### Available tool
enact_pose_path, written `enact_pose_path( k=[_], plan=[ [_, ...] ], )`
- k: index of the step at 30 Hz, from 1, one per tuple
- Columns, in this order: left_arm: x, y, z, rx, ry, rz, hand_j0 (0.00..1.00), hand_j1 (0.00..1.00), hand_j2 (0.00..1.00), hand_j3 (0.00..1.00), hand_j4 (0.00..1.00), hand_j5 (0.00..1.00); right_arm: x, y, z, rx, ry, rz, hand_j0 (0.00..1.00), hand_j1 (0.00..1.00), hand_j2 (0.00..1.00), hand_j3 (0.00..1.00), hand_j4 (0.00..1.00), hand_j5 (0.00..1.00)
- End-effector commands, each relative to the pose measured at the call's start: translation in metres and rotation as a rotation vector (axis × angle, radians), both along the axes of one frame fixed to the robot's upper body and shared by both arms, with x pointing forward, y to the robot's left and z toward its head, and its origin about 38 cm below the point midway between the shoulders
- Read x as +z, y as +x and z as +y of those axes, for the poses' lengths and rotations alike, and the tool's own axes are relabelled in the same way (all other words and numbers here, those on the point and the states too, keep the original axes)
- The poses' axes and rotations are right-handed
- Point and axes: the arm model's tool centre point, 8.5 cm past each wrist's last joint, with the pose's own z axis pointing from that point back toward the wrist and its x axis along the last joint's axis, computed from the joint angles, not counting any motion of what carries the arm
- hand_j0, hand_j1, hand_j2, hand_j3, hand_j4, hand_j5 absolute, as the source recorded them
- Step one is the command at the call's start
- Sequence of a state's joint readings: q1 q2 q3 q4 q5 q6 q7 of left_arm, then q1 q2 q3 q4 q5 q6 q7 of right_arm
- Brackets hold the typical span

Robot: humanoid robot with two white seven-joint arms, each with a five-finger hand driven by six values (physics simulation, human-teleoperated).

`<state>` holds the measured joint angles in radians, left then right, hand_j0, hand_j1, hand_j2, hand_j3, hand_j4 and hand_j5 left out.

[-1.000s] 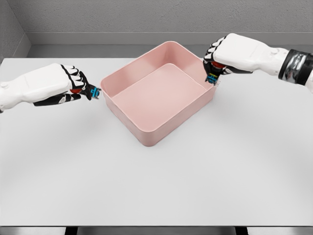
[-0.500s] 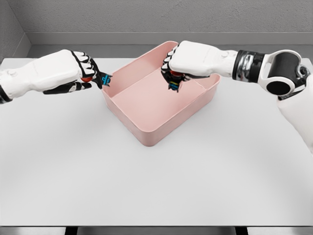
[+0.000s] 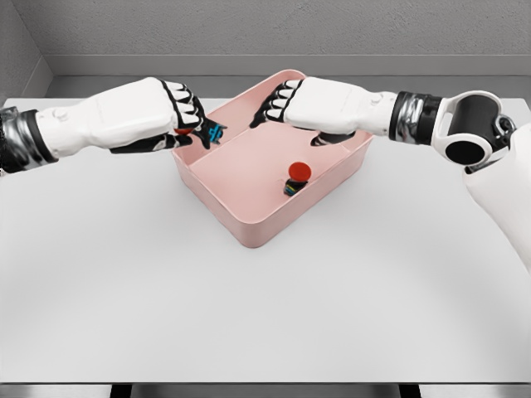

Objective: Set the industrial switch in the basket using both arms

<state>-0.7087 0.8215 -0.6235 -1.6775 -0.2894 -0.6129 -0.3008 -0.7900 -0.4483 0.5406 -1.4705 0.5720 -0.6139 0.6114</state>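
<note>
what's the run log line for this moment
right hand: open above basket | red-capped switch: in basket | left hand: shut on second switch at basket's left rim | next: probably release it

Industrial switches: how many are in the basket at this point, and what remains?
One red-capped switch already lies inside the pink basket, and the right hand hovers above it with fingers open, holding nothing. The left hand grips a second switch right over the basket's left rim. What is left: move that one inward, let go, and draw both arms back.
</note>
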Motion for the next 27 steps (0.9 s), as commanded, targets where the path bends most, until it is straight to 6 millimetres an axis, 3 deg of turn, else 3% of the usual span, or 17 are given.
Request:
enact_pose_path(
  k=[1, 5, 8, 13, 15, 18, 21, 27],
  plan=[
    [-0.003, 0.000, -0.007, -0.016, -0.009, 0.011, 0.47, 0.47, 0.47, 0.47, 0.47, 0.47, 0.001, -0.001, -0.001, 0.000, 0.006, 0.003, 0.99, 0.99, 0.99, 0.99, 0.99, 0.99],
    [0.000, 0.001, -0.015, -0.035, -0.008, 0.004, 0.47, 0.47, 0.47, 0.47, 0.47, 0.47, 0.001, -0.002, -0.002, 0.001, 0.009, 0.001, 1.00, 1.00, 1.00, 1.00, 1.00, 1.00],
    [0.001, 0.002, -0.024, -0.053, -0.018, 0.000, 0.47, 0.47, 0.47, 0.47, 0.47, 0.47, -0.003, -0.001, -0.019, -0.032, -0.014, 0.007, 1.00, 1.00, 1.00, 1.00, 1.00, 1.00],
    [-0.001, 0.003, -0.027, -0.059, -0.014, 0.005, 0.47, 0.47, 0.47, 0.47, 0.47, 0.47, -0.016, -0.005, -0.095, -0.193, -0.021, 0.037, 1.00, 1.00, 1.00, 1.00, 1.00, 1.00],
    [0.001, 0.003, -0.027, -0.059, -0.014, 0.002, 0.47, 0.47, 0.47, 0.47, 0.47, 0.47, -0.008, -0.008, -0.134, -0.289, 0.019, 0.021, 1.00, 1.00, 1.00, 1.00, 1.00, 1.00],
    [0.003, 0.004, -0.038, -0.082, -0.017, -0.003, 0.47, 0.47, 0.47, 0.47, 0.47, 0.47, 0.011, -0.016, -0.175, -0.380, 0.044, -0.026, 1.00, 1.00, 1.00, 1.00, 1.00, 1.00],
    [0.001, 0.003, -0.041, -0.091, -0.008, 0.001, 0.47, 0.47, 0.47, 0.47, 0.47, 0.47, 0.019, -0.022, -0.184, -0.378, 0.071, -0.027, 1.00, 1.00, 1.00, 1.00, 1.00, 1.00],
    [0.002, 0.003, -0.056, -0.120, -0.012, -0.001, 0.50, 0.50, 0.50, 0.50, 0.50, 0.50, 0.003, -0.024, -0.180, -0.371, 0.065, 0.011, 1.00, 1.00, 1.00, 1.00, 1.00, 1.00]
  ],
)
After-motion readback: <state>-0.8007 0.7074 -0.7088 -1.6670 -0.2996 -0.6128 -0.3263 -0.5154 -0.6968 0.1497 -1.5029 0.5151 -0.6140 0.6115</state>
